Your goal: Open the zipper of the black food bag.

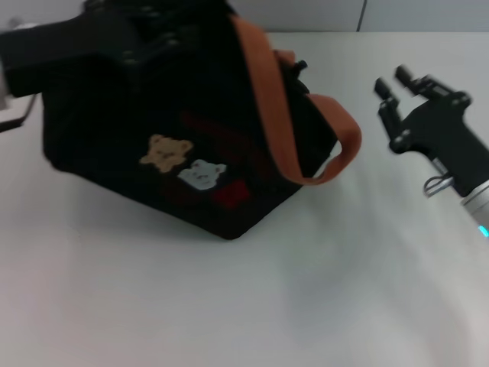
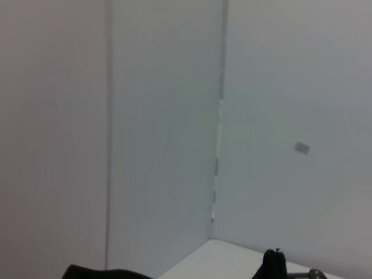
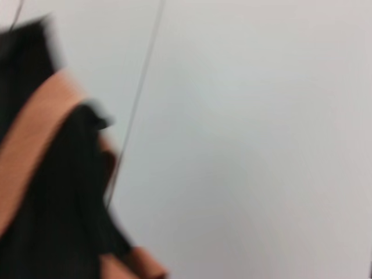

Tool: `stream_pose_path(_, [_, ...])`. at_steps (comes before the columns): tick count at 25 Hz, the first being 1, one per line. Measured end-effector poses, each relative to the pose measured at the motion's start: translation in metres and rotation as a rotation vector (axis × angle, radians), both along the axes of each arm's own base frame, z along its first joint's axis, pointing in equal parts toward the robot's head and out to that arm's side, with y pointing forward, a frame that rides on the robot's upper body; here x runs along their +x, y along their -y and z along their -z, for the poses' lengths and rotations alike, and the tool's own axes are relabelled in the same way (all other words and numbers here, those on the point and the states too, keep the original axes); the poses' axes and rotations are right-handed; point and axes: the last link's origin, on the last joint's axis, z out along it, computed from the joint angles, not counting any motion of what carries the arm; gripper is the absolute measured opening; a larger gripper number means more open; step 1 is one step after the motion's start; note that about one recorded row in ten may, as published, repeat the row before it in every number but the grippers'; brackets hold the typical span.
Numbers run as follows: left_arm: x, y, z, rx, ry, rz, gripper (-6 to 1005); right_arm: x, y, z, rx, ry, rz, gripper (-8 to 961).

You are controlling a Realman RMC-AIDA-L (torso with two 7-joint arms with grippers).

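Black food bag (image 1: pixel 176 145) sits on the white table (image 1: pixel 252 298), bear patches (image 1: pixel 183 163) facing the camera, orange-brown strap (image 1: pixel 279 115) draped over its top and hanging off the side nearest the right end effector. Zipper not discernible against the black fabric. Left end effector (image 1: pixel 137 34) is on top of the bag at its far edge; grip state cannot tell. Right end effector (image 1: pixel 397 95) hovers beside the bag, apart from the strap, fingers nearly closed, released, holding nothing.
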Motion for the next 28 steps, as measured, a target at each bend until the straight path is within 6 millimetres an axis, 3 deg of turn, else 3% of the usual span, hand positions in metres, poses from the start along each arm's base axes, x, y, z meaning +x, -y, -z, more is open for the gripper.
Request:
stream_pose_path(6, [-0.062,0.02,-0.009,-0.012,0.152,-0.084,187,0.001,-0.008,-0.012,0.021,-0.08,0.024,333])
stream_pose_path(9, [-0.09,0.038,-0.004,-0.022,0.236,-0.1,186,-0.003,-0.012,-0.012,0.02,-0.084,0.017,451])
stream_pose_path(11, [-0.102,0.046,0.002,-0.021,0.258,-0.104,186,-0.007,-0.014,-0.011,0.017,-0.086,0.01,579])
stream_pose_path(14, [-0.118,0.057,0.015,-0.017,0.283,-0.127,195,-0.012,-0.017,-0.009,0.014,-0.092,-0.002,580])
stream_pose_path(17, [-0.121,0.061,0.03,-0.032,0.315,-0.145,209,-0.019,-0.022,-0.009,0.0,-0.12,-0.013,580])
stream_pose_path(21, [-0.108,0.062,0.045,-0.046,0.334,-0.068,227,-0.021,-0.025,-0.011,-0.022,-0.172,-0.003,582])
stream_pose_path(24, [-0.102,0.065,0.039,-0.05,0.362,-0.014,309,-0.019,-0.027,-0.017,-0.047,-0.235,0.006,582])
stream_pose_path(28, [-0.104,0.075,0.017,-0.024,0.369,0.071,463,-0.014,-0.026,-0.033,-0.093,-0.349,0.003,583])
